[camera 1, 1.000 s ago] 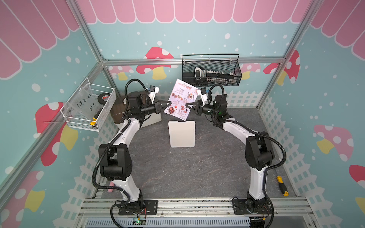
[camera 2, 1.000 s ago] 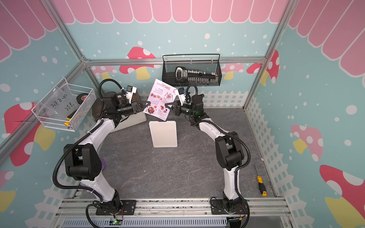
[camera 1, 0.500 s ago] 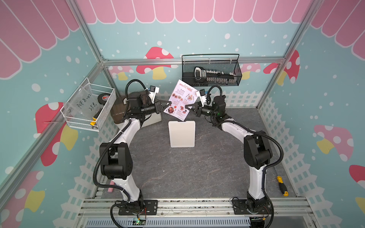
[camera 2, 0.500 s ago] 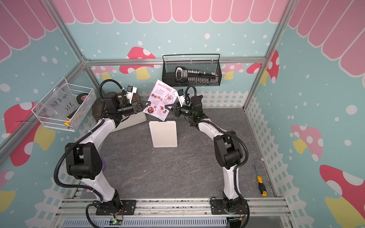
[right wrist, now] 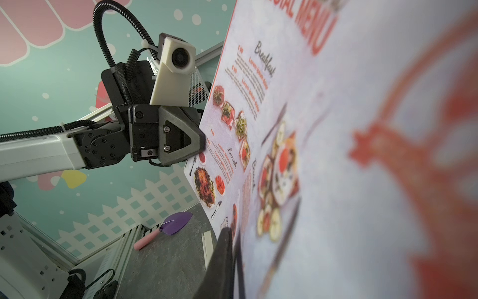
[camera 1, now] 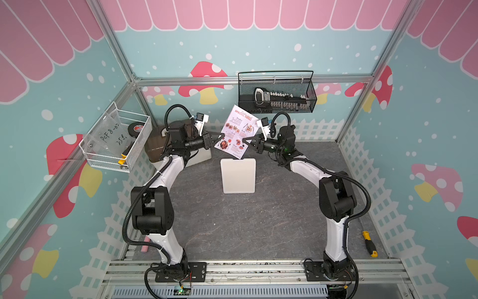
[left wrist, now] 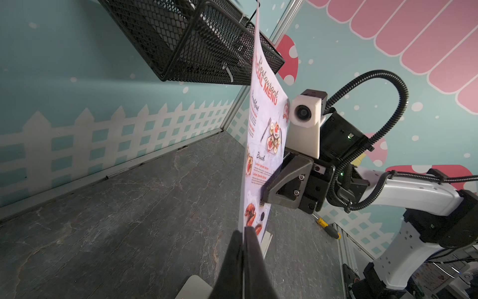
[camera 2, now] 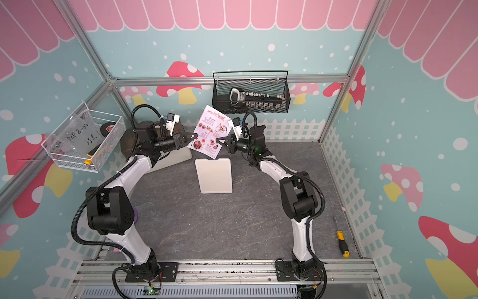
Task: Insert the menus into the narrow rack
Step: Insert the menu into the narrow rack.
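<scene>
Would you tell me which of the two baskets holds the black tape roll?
The white wire basket, on the side wall; the black mesh basket hangs on the back wall.

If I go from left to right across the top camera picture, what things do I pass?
The white wire basket → left gripper → menu → right gripper → yellow screwdriver.

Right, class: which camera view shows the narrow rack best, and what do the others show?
A top view: the whole narrow rack stands upright on the table, its outline clear, in both top views. Each wrist view catches only a thin white sliver of it near the held menu.
</scene>
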Controlling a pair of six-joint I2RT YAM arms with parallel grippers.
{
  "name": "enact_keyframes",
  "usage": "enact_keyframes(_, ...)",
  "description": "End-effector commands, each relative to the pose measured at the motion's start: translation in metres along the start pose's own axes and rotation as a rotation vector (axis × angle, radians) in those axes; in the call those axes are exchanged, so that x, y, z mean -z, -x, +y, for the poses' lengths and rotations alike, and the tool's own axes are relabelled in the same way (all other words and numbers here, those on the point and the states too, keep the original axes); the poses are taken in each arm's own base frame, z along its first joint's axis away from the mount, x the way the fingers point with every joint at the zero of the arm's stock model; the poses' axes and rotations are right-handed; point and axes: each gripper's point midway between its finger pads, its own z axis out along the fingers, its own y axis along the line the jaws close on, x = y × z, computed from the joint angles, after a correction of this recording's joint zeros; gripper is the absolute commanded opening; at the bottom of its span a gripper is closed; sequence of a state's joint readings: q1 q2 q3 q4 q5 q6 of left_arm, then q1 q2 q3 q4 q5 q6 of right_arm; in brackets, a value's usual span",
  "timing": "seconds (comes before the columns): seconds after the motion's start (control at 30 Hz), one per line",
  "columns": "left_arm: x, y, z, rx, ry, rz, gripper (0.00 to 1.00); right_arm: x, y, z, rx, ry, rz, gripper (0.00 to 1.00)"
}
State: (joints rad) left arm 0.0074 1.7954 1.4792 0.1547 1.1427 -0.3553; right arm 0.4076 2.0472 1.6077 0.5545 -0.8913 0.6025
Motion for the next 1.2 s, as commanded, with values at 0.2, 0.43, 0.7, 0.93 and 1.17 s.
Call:
enact_keyframes(0.2,0.005,-0.012,-0.001,0.005,-0.005,0.023,0.00,0.003,-0.008,0.010,0.002,0.013,0.036,0.11)
enact_keyframes(0.43,0.007,-0.014,-0.005,0.006,-0.007,0.026,0.00,0.005,-0.007,0.013,-0.002,0.008,0.043,0.11)
enact_keyframes(0.7,0.008,-0.007,-0.009,-0.003,-0.001,0.015,0.00,0.006,0.000,0.015,0.007,-0.005,0.046,0.11)
enact_keyframes(0.93,0.009,-0.006,-0.012,0.001,0.002,0.015,0.00,0.004,0.000,0.014,-0.006,-0.008,0.066,0.11)
enact_keyframes(1.17,0.010,-0.001,-0.016,-0.002,0.002,0.005,0.00,0.005,0.004,0.016,-0.005,-0.019,0.078,0.11)
